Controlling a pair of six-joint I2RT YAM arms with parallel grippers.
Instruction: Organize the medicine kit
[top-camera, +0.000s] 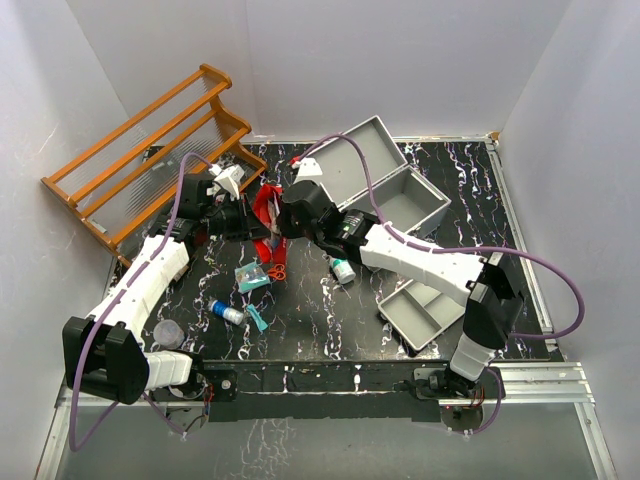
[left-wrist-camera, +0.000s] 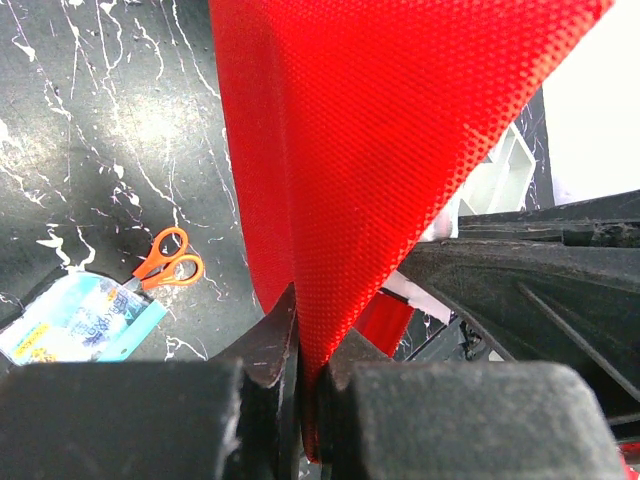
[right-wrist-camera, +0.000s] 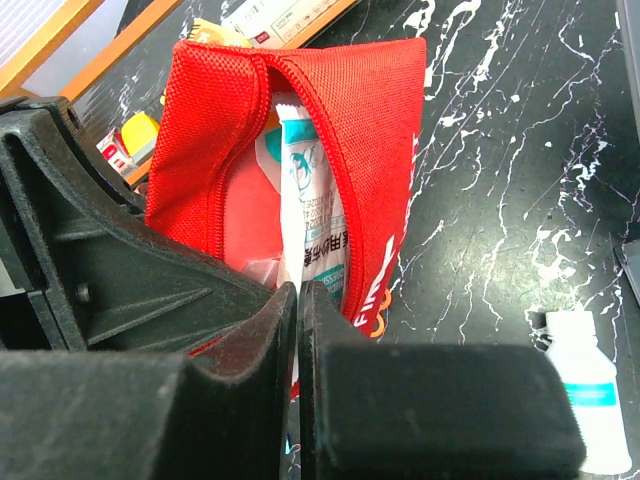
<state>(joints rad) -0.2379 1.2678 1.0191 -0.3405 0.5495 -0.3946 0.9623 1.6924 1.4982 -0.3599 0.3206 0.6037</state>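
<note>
1. The medicine kit (top-camera: 425, 195), a light-grey metal case, stands open at the back of the black marbled table (top-camera: 320, 320), its lid thrown back.
2. A grey divided tray (top-camera: 425, 310) lies nearer, right of centre.
3. Left of the case, both arms meet at a red fabric pouch (top-camera: 266, 205).
4. The left gripper (left-wrist-camera: 305, 330) is clamped on the pouch's fabric.
5. The right gripper (right-wrist-camera: 300, 295) has its jaws together at the foot of a white-and-teal packet (right-wrist-camera: 310, 200) inside the pouch's open mouth; whether it pinches the packet is unclear.
6. Orange scissors (left-wrist-camera: 168, 258) lie below the pouch.
</note>
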